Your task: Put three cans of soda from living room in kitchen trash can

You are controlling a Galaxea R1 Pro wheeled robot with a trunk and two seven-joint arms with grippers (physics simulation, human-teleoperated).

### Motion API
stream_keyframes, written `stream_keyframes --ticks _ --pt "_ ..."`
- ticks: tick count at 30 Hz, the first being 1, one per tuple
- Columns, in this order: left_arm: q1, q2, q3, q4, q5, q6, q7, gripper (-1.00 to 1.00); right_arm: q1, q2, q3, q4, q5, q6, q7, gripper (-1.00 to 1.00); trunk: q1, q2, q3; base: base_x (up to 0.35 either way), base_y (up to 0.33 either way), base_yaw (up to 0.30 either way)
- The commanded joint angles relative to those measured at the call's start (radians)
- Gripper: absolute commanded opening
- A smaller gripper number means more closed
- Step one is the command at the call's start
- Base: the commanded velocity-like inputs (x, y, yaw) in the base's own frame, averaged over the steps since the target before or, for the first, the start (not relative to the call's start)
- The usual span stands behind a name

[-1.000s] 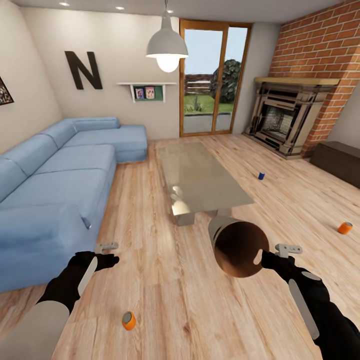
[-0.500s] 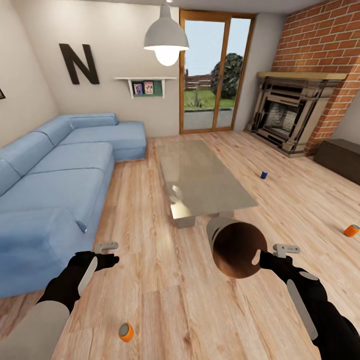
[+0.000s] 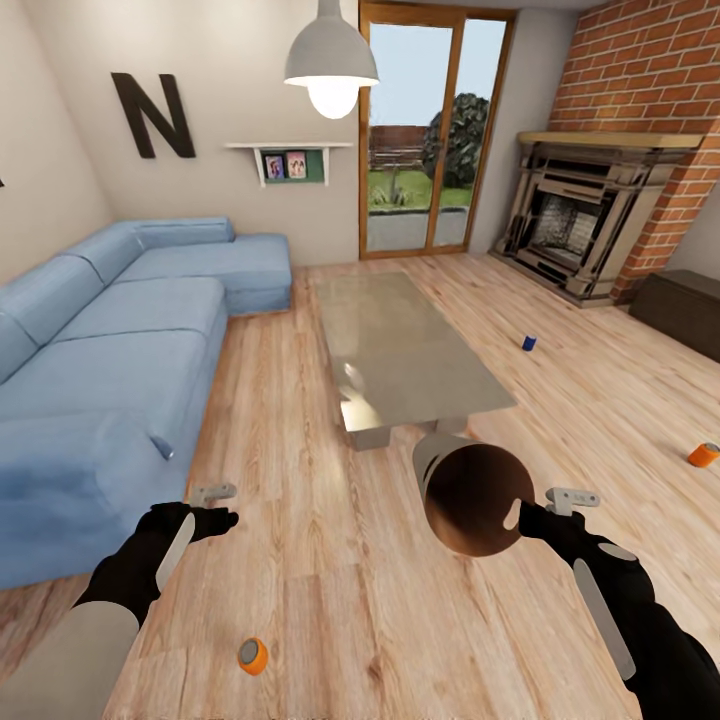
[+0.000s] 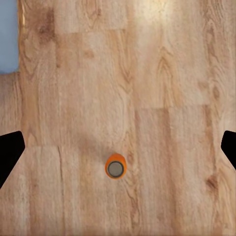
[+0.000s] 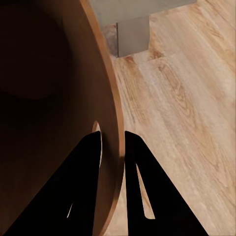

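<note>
Three soda cans lie on the wood floor. One orange can point(image 3: 253, 656) stands near the robot, at the near left, just beyond the left forearm; the left wrist view looks straight down on its silvery top point(image 4: 115, 168). A blue can point(image 3: 528, 343) stands farther off, right of the glass table point(image 3: 400, 350). A second orange can point(image 3: 703, 455) lies at the far right edge. There is one trash can point(image 3: 470, 497), tipped so its copper-brown inside faces the camera. The right gripper point(image 3: 527, 517) pinches its rim by the handle hole, one finger point(image 5: 86, 177) inside the wall and one outside. The left gripper point(image 3: 222, 520) is empty, its fingers spread wide, held forward and low over the floor beside the blue sofa point(image 3: 110, 350). Both arms reach ahead with elbows bent.
</note>
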Motion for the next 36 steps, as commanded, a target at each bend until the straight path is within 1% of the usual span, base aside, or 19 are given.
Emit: stream_keyframes --ticks 1,5,18,36 --pt "0.000 0.000 0.000 0.000 0.000 0.000 0.000 1.00 -0.001 0.000 0.000 -0.001 -0.008 0.000 0.007 -1.00 0.000 0.000 -0.002 0.000 -0.046 0.000" --pt "-0.001 0.000 0.001 0.001 0.000 0.000 0.000 1.00 0.000 0.000 0.000 -0.001 -0.008 -0.001 0.007 -1.00 0.000 0.000 -0.008 0.000 -0.159 0.000" --pt "-0.001 -0.006 0.000 0.001 0.001 0.001 0.000 1.00 0.000 0.001 0.000 -0.003 -0.008 -0.002 0.006 -1.00 0.000 0.000 -0.029 0.000 -0.253 0.000" --pt "-0.001 -0.008 0.001 0.001 0.002 0.000 0.003 1.00 0.000 0.001 0.002 -0.001 -0.008 -0.003 0.004 -1.00 0.000 0.000 -0.057 0.000 -0.019 0.000"
